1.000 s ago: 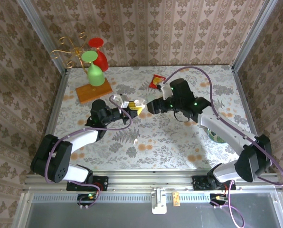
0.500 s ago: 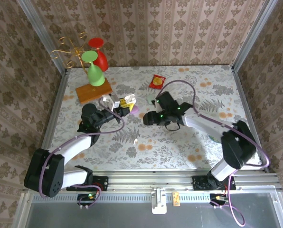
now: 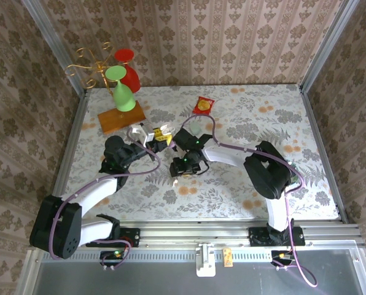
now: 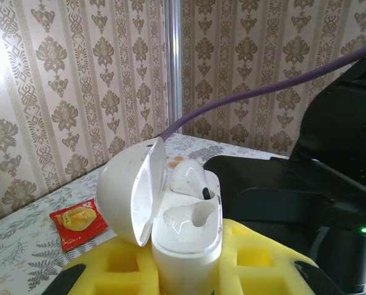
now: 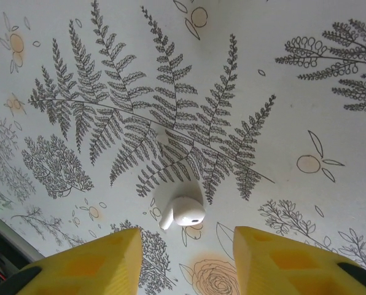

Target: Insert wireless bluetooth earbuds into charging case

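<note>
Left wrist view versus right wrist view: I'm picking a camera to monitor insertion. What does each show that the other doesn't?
Left wrist, not right: the open white egg-shaped charging case gripped by the left pincer, one seated white bud inside, and a red-and-yellow packet. Right wrist, not left: a loose white plastic earbud lying on the fern-print tablecloth ahead of the open right pincer. Shared: yellow foam fingers and that tablecloth.

Top view high at near edge, down on table (image 3: pixel 293 123); left wrist low, level; right wrist close above same table

My left gripper (image 3: pixel 155 136) is clamped tight, arm reaching forward; my right gripper (image 5: pixel 186 249) points down, fingers parted.
</note>
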